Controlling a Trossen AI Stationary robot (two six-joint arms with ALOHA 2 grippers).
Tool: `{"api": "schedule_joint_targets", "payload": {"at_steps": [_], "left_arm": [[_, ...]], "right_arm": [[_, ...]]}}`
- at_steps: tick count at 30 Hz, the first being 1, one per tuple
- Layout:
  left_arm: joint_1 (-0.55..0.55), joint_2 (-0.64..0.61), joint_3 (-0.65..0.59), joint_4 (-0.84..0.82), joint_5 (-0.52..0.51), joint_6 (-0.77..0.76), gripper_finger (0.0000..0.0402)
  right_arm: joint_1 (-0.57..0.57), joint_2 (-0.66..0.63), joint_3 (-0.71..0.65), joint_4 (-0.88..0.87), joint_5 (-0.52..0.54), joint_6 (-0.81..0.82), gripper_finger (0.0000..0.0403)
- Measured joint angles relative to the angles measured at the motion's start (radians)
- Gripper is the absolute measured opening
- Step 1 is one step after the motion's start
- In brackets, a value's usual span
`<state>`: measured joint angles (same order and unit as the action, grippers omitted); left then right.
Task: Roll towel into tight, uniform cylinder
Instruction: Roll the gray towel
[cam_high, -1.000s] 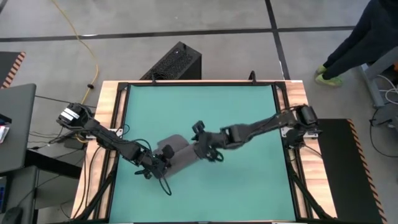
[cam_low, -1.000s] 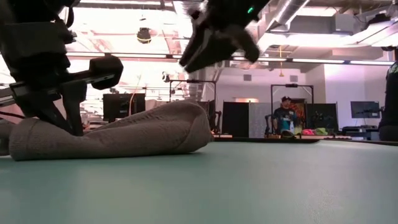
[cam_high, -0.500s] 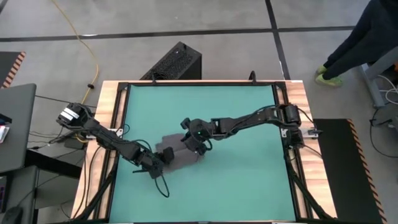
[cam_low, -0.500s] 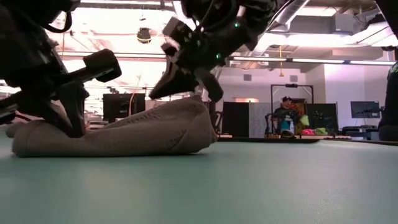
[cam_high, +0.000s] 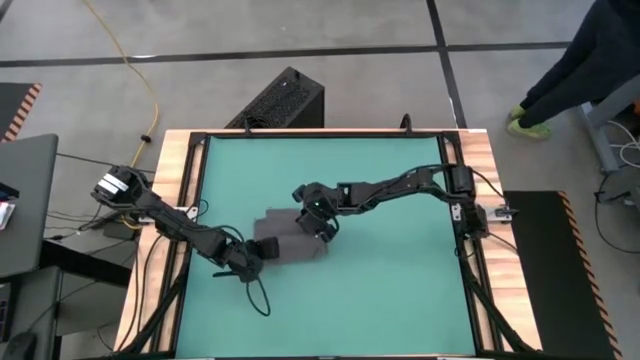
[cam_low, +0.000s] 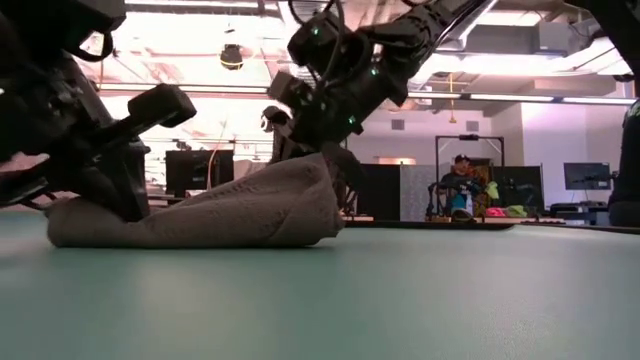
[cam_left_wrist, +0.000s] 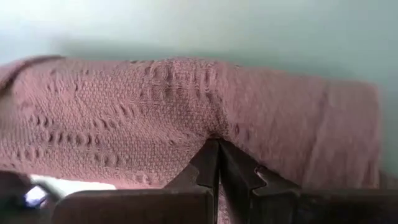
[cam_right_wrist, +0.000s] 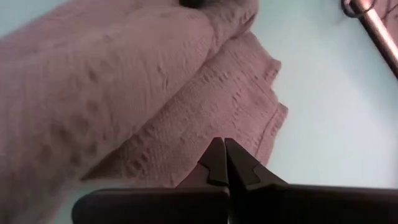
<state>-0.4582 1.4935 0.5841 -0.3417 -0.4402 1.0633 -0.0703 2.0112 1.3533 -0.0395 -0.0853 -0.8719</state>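
The dark grey towel (cam_high: 288, 240) lies partly rolled on the teal mat (cam_high: 400, 190), left of the middle, as a thick bundle (cam_low: 210, 212) with a flatter flap (cam_right_wrist: 230, 118) spread beside it. My left gripper (cam_high: 256, 262) is shut at the bundle's near left end (cam_left_wrist: 186, 112). My right gripper (cam_high: 322, 222) is shut at the bundle's right far end, coming down from above (cam_low: 330, 150). My left gripper presses its shut fingertips (cam_left_wrist: 217, 152) against the side of the rolled bundle (cam_left_wrist: 214, 130), coming low from the table's left near side. The cloth is dented in at the tips. The bundle rests on the mat. My right gripper has its shut fingertips (cam_right_wrist: 224, 152) above the flat flap of the towel (cam_right_wrist: 211, 134), beside the thick roll, slanting down from the right. The flap lies on the mat.
Bare mat stretches right of the towel and toward the far edge. A wooden frame (cam_high: 470, 150) borders the mat. A black box (cam_high: 285, 98) sits on the floor beyond the far edge. A person (cam_high: 590, 50) stands at the far right; another (cam_low: 460, 185) is in the room behind.
My right gripper has shut, gone toward the table's left and come down from above the towel toward its right far end, turning as it went. In the low view the bundle's left end has shifted a little toward the right.
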Motion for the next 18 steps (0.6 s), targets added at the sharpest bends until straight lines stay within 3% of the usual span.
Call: {"api": "schedule_joint_targets", "payload": {"at_steps": [12,18], "left_arm": [[0.004,0.001,-0.002,-0.012,-0.079,0.046,0.0],[0.004,0.001,-0.003,-0.016,-0.129,0.105,0.0]], "right_arm": [[-0.001,0.04,-0.001,-0.055,-0.011,0.1,0.0003],[0.019,0.041,0.0,-0.18,0.009,0.196,0.0003]]}}
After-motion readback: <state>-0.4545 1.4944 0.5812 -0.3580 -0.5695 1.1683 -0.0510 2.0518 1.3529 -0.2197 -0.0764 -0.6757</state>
